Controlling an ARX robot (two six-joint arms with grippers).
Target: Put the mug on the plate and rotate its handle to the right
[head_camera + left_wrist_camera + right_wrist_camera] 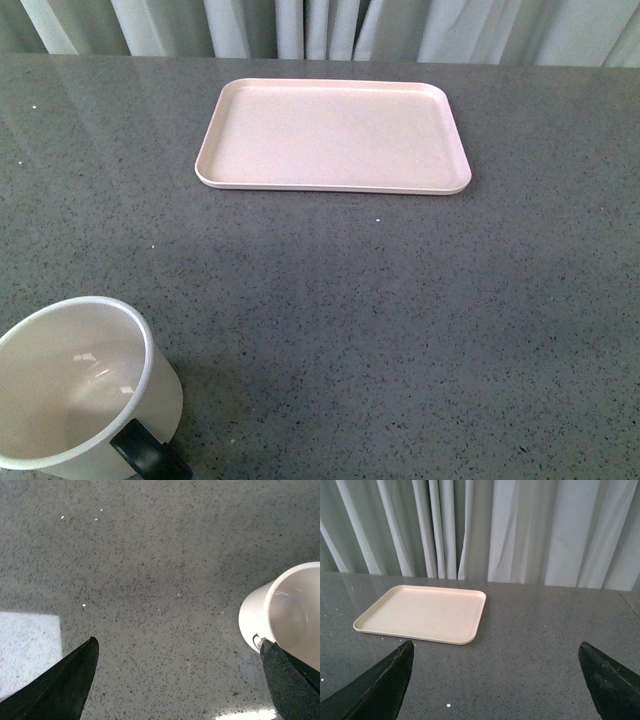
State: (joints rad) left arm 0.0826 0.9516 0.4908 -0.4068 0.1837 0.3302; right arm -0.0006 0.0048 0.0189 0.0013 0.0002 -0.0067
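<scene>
The white mug (85, 395) stands upright on the grey table at the near left, its black handle (148, 455) at its near side, turned a little to the right. The pale pink plate (333, 135) lies bare at the far middle. No gripper shows in the front view. In the left wrist view my left gripper (177, 680) is open over bare table, with the mug (287, 612) just beside one fingertip (287, 680). In the right wrist view my right gripper (495, 680) is open and empty, with the plate (422, 612) well beyond it.
The grey speckled table (400, 320) reaches back to pale curtains (300, 25). A bright light patch (27, 650) lies on the table near my left gripper. Small white specks dot the surface.
</scene>
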